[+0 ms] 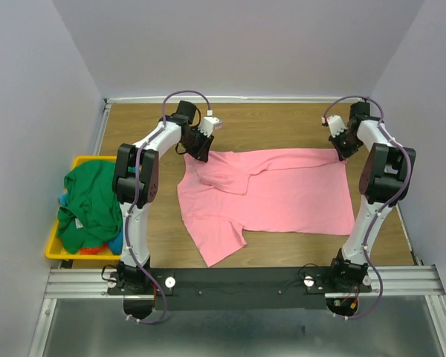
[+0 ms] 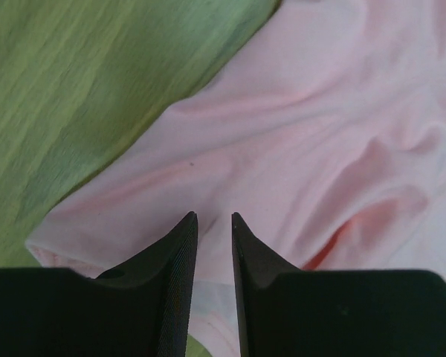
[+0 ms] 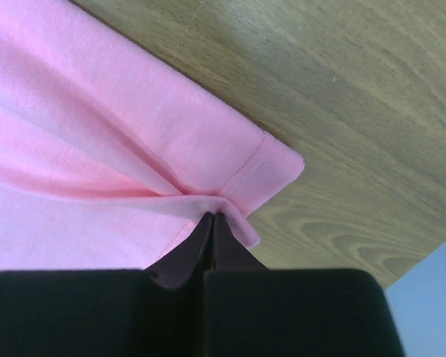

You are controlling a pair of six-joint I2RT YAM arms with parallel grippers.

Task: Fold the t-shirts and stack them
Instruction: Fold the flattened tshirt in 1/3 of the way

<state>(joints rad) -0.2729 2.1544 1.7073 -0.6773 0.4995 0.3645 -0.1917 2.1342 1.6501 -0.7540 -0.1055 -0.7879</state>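
Pink t-shirt [image 1: 282, 192] flat on table [image 1: 282, 123]; right gripper [image 3: 212, 217] clamps its far-right hem corner; left gripper [image 2: 214, 218] jaws apart, holding nothing.

Your top view looks down on the whole tabletop [image 1: 282, 126]; both wrist views sit close over the shared pink t-shirt [image 1: 282, 193].

- A spread t-shirt [image 1: 282, 193] lies on the middle of the table [image 1: 282, 123], between the two arms.
- A bin [image 1: 53, 249] stands by the table's left edge, with heaped t-shirts [image 1: 89, 201] in it.
- The left gripper [image 1: 201, 152] is over the spread t-shirt's far left part, and the right gripper [image 1: 340, 149] is at its far right corner.
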